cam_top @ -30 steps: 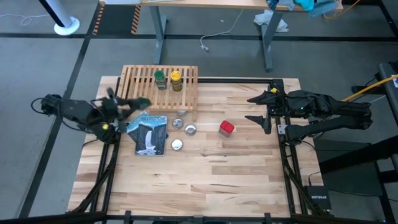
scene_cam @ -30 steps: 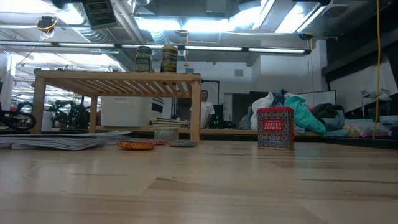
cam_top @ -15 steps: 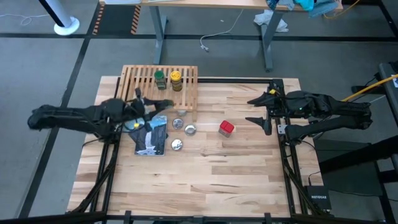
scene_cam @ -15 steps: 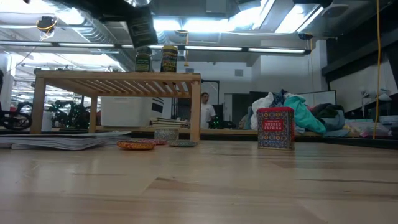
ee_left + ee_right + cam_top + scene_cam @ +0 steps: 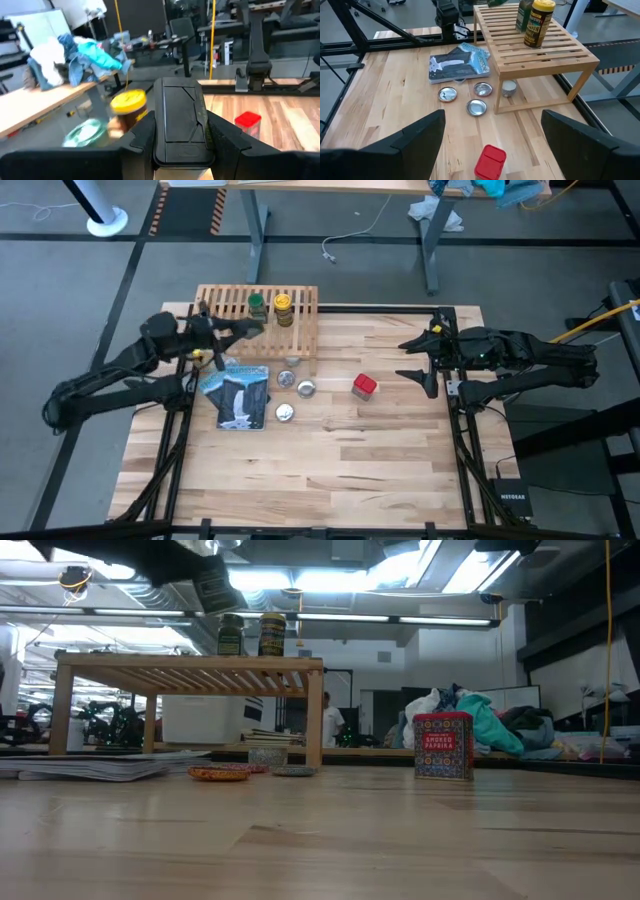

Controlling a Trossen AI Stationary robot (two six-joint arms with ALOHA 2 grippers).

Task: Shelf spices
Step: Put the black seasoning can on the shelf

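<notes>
Left gripper (image 5: 243, 329) is clamped on the black tin (image 5: 180, 120), carrying it above the shelf (image 5: 225, 315), just beside the green-capped jar (image 5: 257, 305). The wrist view shows the tin pinched between both fingers (image 5: 145, 135), gripped on its sides so the base stays free to land flat on the slats. In the low view the tin (image 5: 216, 587) is hanging tilted and clear of the shelf top (image 5: 190, 663), so it is not yet set down.

Green-capped jar and yellow-capped jar (image 5: 284, 307) are standing upright side by side on the slats toward the shelf's right end; the open stretch on their left is probably the target spot, so the grouped jars aren't getting knocked. Exact height above the slats is hard to judge from overhead.

Red tin (image 5: 364, 386) is sitting on the tabletop (image 5: 380, 450), well apart from the shelf, not yet shelved. It is nearer the right arm, likely that arm's pick.

Right gripper (image 5: 413, 358) is waiting at the table's right edge, fingers spread apart, holding nothing, red tin (image 5: 490, 161) lying ahead of it.

Small silvery tins (image 5: 296, 388) and a blue-and-white packet (image 5: 240, 393) are lying in front of the shelf, not part of the job.
</notes>
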